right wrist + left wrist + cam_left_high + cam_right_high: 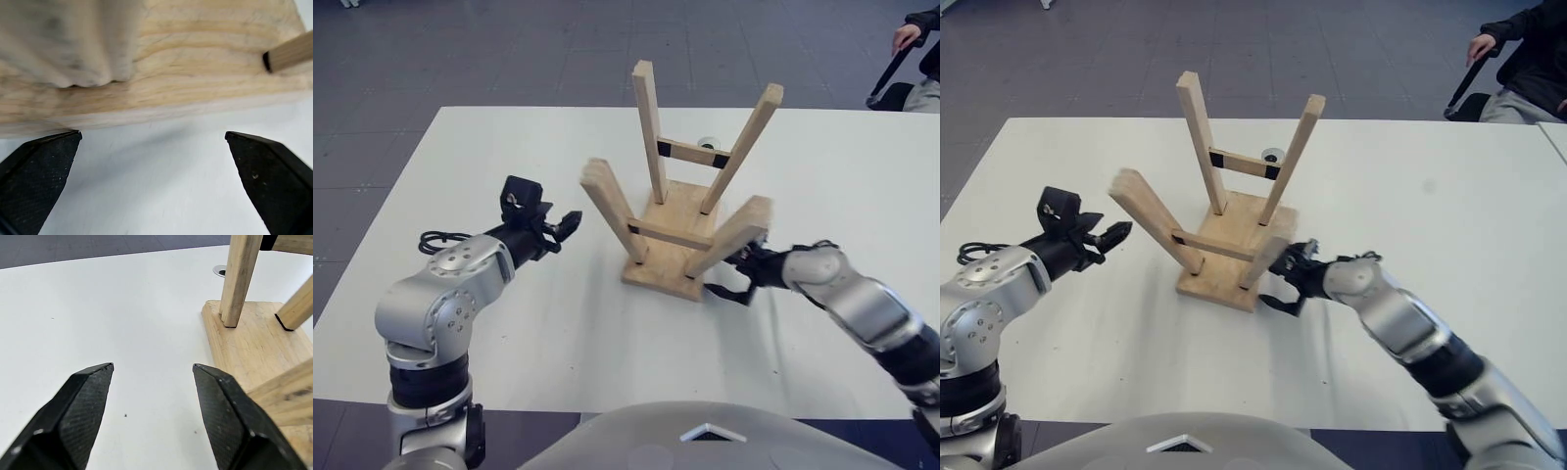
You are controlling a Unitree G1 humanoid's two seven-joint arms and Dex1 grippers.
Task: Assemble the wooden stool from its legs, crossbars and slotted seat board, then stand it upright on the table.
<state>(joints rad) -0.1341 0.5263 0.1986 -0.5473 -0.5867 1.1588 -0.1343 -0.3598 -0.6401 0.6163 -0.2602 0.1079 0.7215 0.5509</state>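
Note:
The wooden stool rests upside down mid-table, its seat board flat on the surface and its legs pointing up. Two far legs are joined by a crossbar, and two near legs by another crossbar. My left gripper is open, well above the table a little left of the stool, with nothing between its fingers. My right gripper is open at the seat board's near right corner, below the near right leg. In the right wrist view its jaws are just short of the board's edge.
The white table has free room on both sides of the stool. A small round grommet lies in the tabletop just behind the stool. A black cable loops by my left arm near the table's left edge.

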